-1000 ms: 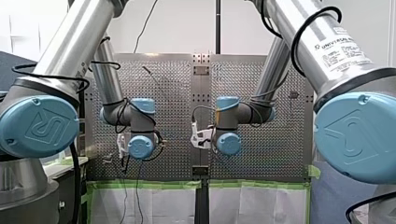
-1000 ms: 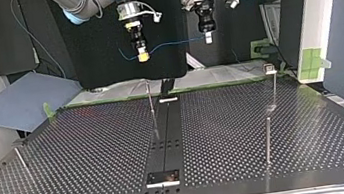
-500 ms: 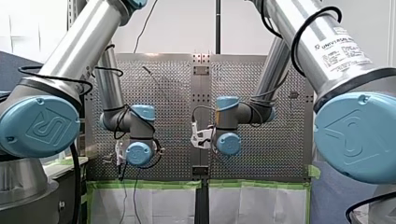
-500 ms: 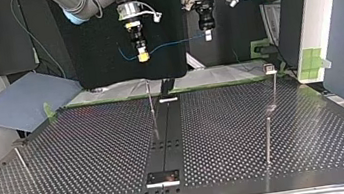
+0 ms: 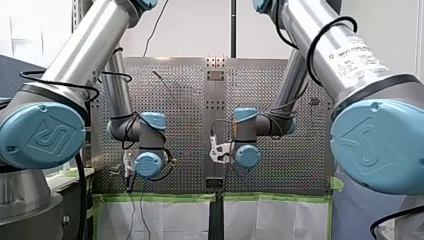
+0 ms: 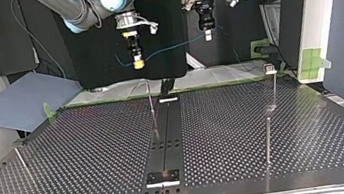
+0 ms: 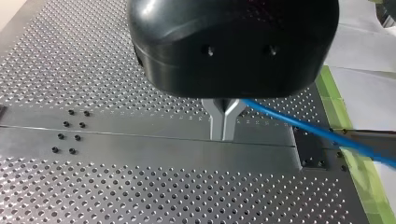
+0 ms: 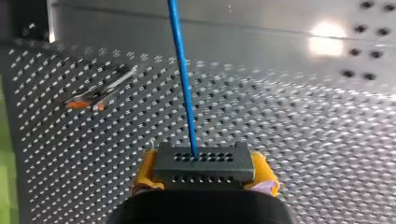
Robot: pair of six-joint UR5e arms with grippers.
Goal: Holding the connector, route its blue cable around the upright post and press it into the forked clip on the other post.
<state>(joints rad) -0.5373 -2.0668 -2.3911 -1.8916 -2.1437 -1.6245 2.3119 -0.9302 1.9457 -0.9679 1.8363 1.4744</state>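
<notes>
In the right wrist view a dark connector (image 8: pixel 204 163) with rows of holes sits between yellow pads (image 8: pixel 145 170); my right gripper (image 8: pixel 204 171) is shut on it. The blue cable (image 8: pixel 183 79) leaves the connector's face. In the top view my right gripper (image 6: pixel 138 62) hangs high behind the table, and the cable (image 6: pixel 173 46) runs across to my left gripper (image 6: pixel 208 34). My left gripper (image 7: pixel 224 125) has metal fingers shut on the cable (image 7: pixel 317 133). An upright post (image 6: pixel 150 99) stands below the right gripper. The post with the forked clip (image 6: pixel 270 69) stands at the top view's right.
Another thin post (image 6: pixel 268 140) stands nearer the camera at the top view's right, and a leaning one (image 6: pixel 21 161) at its left. A dark centre strip (image 6: pixel 165 138) splits the perforated table (image 6: pixel 91 153). Green tape (image 7: pixel 336 107) edges the table.
In the top view my right gripper has shifted left and a little lower with the connector, dragging the cable. My left arm dropped slightly early on, then held still.
</notes>
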